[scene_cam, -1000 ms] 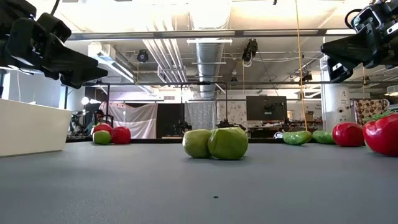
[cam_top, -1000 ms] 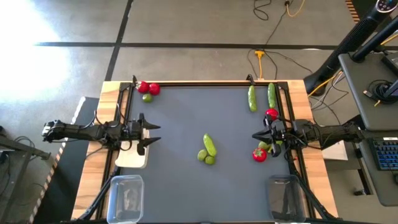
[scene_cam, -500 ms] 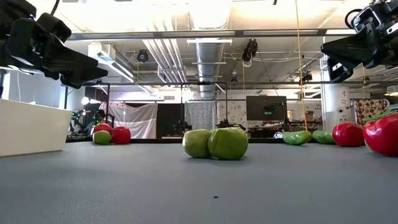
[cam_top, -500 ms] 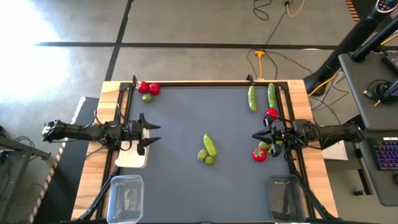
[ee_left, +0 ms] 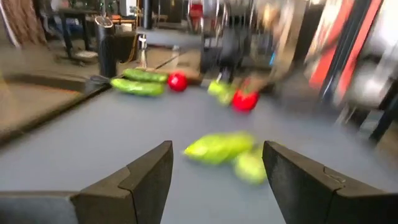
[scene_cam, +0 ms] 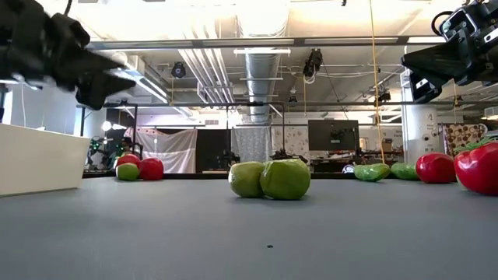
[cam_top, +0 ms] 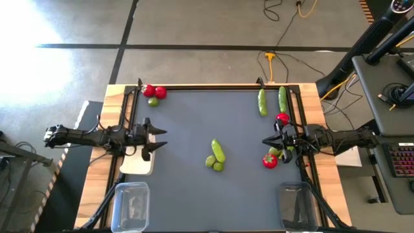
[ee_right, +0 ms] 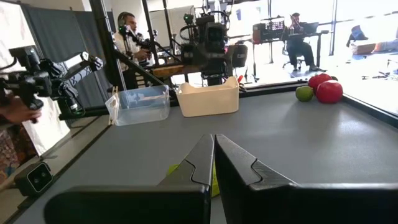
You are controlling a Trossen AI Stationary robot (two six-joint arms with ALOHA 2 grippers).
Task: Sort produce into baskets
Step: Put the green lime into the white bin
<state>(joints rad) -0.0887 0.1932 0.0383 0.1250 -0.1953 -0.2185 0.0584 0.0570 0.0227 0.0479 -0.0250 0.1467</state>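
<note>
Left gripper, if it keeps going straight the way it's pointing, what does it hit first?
Probably the cucumber and limes at mid-table. The left gripper, open above the white tray, points that way, though it may pass above them; height is unclear.

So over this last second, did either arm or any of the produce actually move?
Only the left gripper has started to move: it blurs in the low view, and from above the arm has not visibly shifted. It is open over the white tray and holds nothing. The right gripper stays shut and empty above the red piece. The cucumber, limes and clear tubs lie as before.
</note>
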